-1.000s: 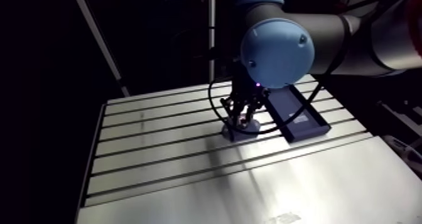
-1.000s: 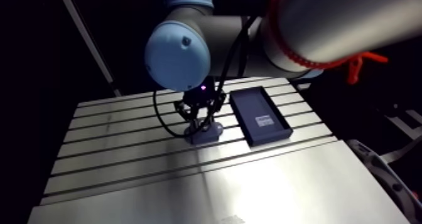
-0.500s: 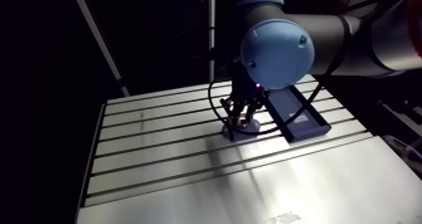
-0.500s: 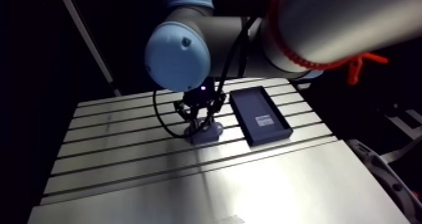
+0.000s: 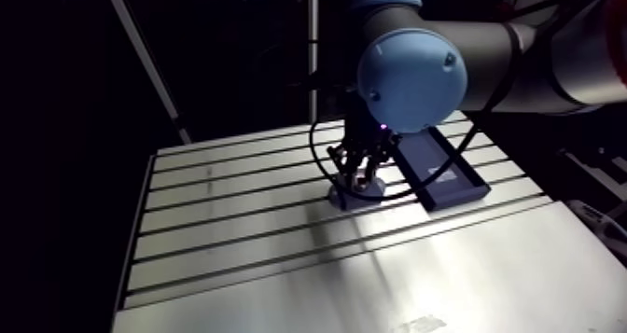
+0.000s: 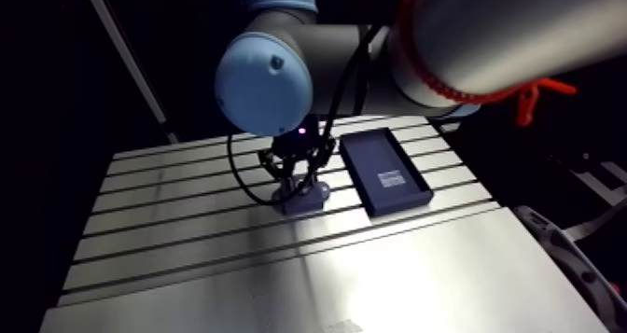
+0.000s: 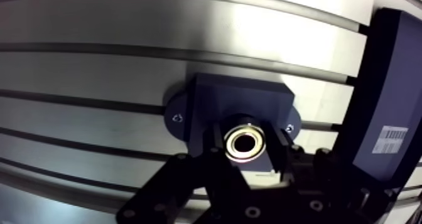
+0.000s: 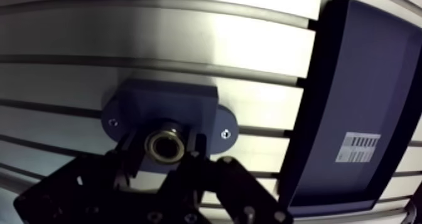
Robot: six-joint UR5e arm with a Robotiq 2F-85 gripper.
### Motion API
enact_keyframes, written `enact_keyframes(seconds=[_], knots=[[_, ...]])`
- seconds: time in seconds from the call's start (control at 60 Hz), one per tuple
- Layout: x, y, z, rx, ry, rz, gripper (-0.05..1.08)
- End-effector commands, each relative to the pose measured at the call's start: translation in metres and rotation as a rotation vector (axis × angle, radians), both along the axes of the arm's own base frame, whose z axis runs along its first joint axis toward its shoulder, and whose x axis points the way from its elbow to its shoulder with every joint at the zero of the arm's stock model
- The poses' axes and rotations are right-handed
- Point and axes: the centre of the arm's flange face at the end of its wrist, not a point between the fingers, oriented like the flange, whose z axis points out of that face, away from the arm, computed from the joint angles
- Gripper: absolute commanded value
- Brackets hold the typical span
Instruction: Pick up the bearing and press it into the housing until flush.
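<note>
In the wrist view the bearing (image 7: 245,145), a small shiny ring with a dark bore, sits between my gripper's (image 7: 245,152) two black fingers (image 7: 212,148), which are shut on its sides. It is right over the middle of the housing (image 7: 238,101), a dark blue block with a rounded flange and two screws, standing on the slotted table (image 7: 94,69). Whether the bearing is partly inside the housing is hidden. In the arm view the gripper (image 6: 299,180) stands low, directly on top of the housing (image 6: 302,200).
A dark blue shallow tray (image 8: 358,95) with a white barcode label (image 8: 358,146) lies close beside the housing, on the gripper's right-finger side. Long T-slots run across the table (image 5: 233,253). A slanted metal post (image 5: 149,66) rises at the table's far left corner.
The whole arm view has shifted very slightly. The gripper stays over the housing with the bearing between its fingers.
</note>
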Motion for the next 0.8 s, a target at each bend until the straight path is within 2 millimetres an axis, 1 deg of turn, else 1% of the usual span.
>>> enact_keyframes(seconds=[0.017, 0.8], knots=[[-0.0001, 0.0003, -0.0001, 0.000, 0.000, -0.001, 0.63], [-0.0018, -0.0002, -0.0010, -0.002, -0.001, -0.001, 0.63]])
